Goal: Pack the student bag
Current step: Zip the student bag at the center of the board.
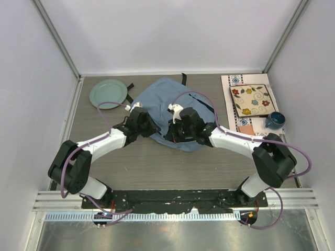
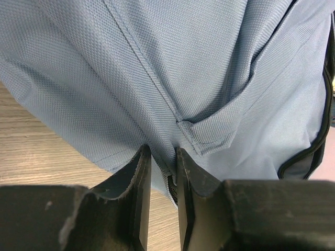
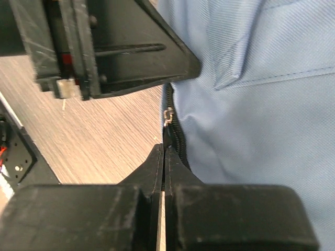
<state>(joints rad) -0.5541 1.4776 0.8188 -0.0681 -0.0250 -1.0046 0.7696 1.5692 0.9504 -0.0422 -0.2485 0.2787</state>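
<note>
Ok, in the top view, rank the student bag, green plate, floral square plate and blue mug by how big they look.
1. student bag, clearly largest.
2. green plate and floral square plate: these look about alike, so I won't rank them against each other.
3. blue mug, smallest.

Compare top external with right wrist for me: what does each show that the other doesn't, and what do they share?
Top external only: the green plate, the square floral dish and the blue cup.
Right wrist only: the zipper pull, and the right end effector closed right at the zipper track. Whether it pinches anything is unclear.
Shared: the student bag lying on the wooden table.
</note>
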